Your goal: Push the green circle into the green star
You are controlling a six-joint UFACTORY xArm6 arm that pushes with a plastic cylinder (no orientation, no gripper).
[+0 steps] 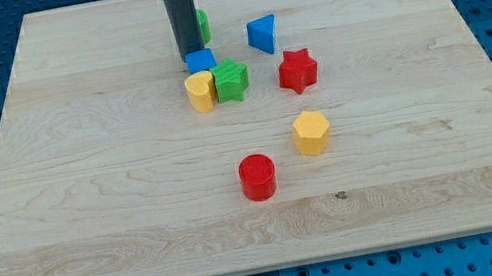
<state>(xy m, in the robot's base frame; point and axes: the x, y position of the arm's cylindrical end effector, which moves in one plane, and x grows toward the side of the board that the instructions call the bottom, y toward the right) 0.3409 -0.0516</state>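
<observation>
The green circle (203, 26) sits near the view's top, mostly hidden behind my rod. My tip (188, 55) is down on the board just left of and below the green circle, right above a blue block (200, 61). The green star (231, 80) lies below the blue block, touching a yellow block (201, 92) on its left. The blue block stands between the green circle and the green star.
A blue triangle (262, 34) lies right of the green circle. A red star (297, 70) is right of the green star. A yellow hexagon (311, 133) and a red cylinder (257, 177) lie lower down. The wooden board (86, 207) rests on a blue perforated table.
</observation>
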